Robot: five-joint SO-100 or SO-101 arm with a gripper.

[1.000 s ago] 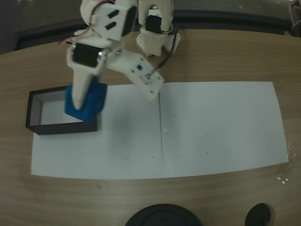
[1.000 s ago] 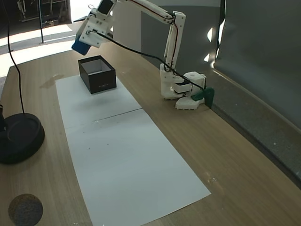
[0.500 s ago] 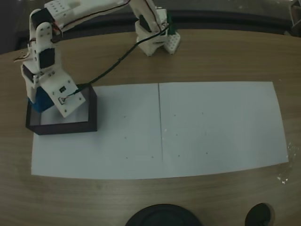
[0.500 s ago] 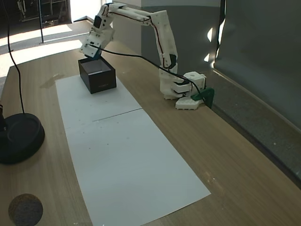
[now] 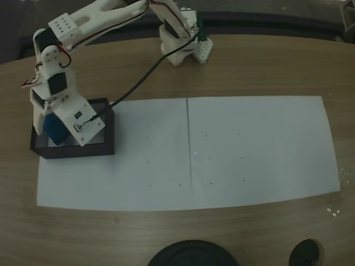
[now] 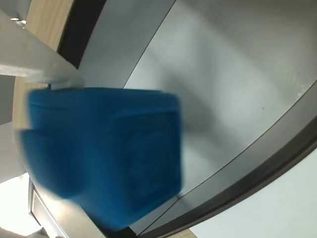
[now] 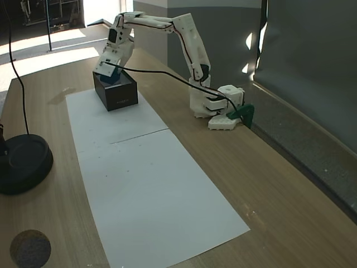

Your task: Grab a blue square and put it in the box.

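The box (image 5: pixel 108 148) is a low black-walled tray with a pale floor, at the left end of the white paper. It also shows in another fixed view (image 7: pixel 121 98). My gripper (image 5: pixel 58 134) reaches down into it from above. The blue square (image 5: pixel 55 128) is inside the box walls, between my two white fingers (image 5: pixel 82 126). In the wrist view the blue square (image 6: pixel 104 153) is smeared, while the box floor (image 6: pixel 223 89) and the upper finger (image 6: pixel 39 67) are sharp. It looks loose between the jaws. From the side, the blue square (image 7: pixel 109 77) sits at the box's rim under the gripper (image 7: pixel 110 71).
A long white paper sheet (image 5: pixel 249 149) covers the wooden table to the right of the box. The arm's base (image 5: pixel 180 47) stands at the table's far edge, and a black cable (image 5: pixel 138 83) runs from it to the wrist. A black round stand (image 7: pixel 22 162) sits at the near side.
The arm swung the blue square left over the box, then lowered it inside the walls. The square now looks blurred between the fingers.
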